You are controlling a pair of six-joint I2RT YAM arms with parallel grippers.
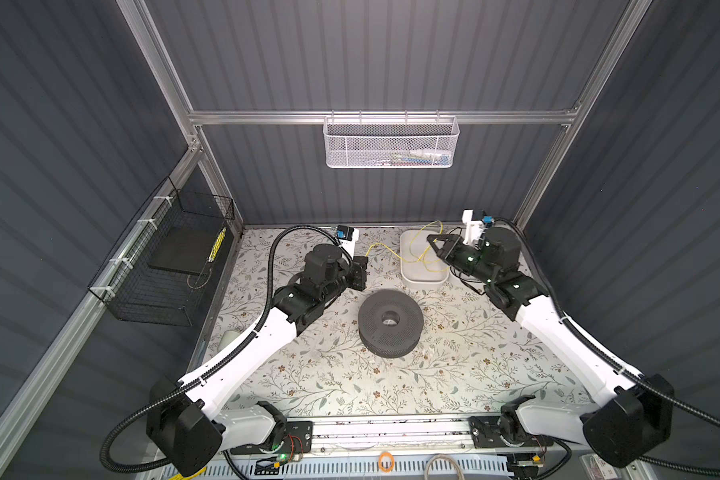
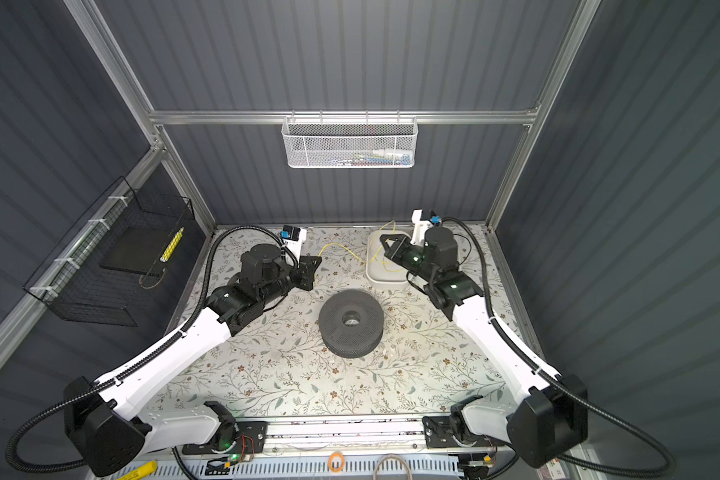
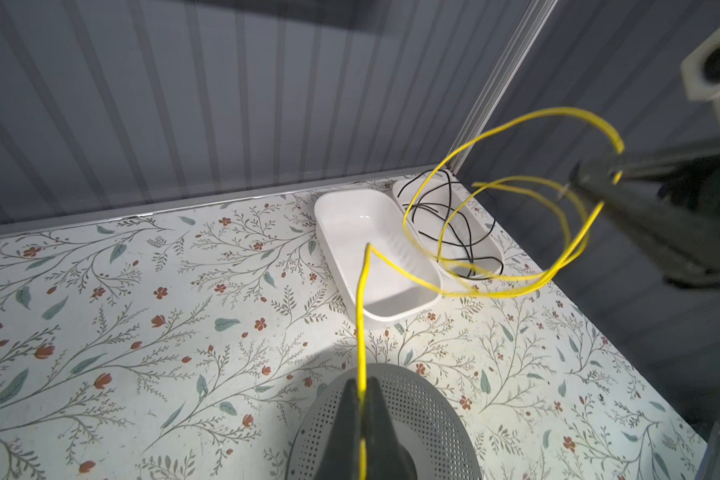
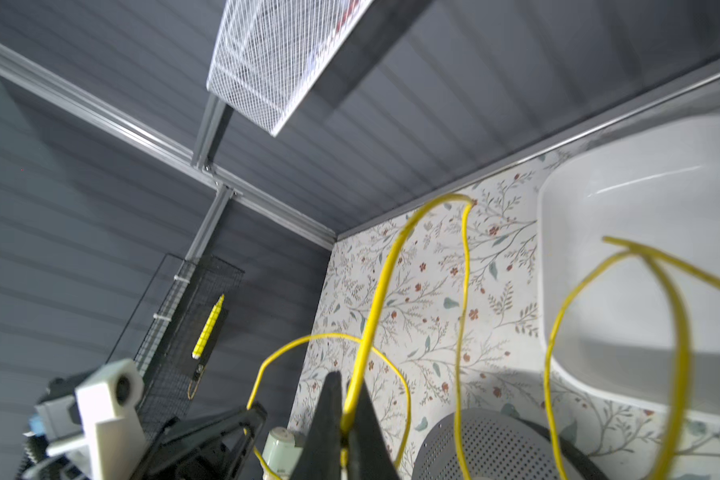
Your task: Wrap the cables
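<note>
Looks like the coiling step. Find the yellow wire strung in the air between both grippers, with springy loops hanging over the white tray at the back of the table and none on the dark perforated spool nearby.

To do it well:
- Keep light, even tension on the straight run.
- Lay each new turn beside the loops already gathered and match their size.
- Move smoothly, to avoid springing the coil open or dragging it against the tray's rim.

Left gripper: pinched tight on the wire's straight run, reaching in high from the left, pointing toward the tray, close to the spool.

Right gripper: also clamped on the wire, raised over the white tray, pointing back toward the left one, with loops bunched at its tips.
</note>
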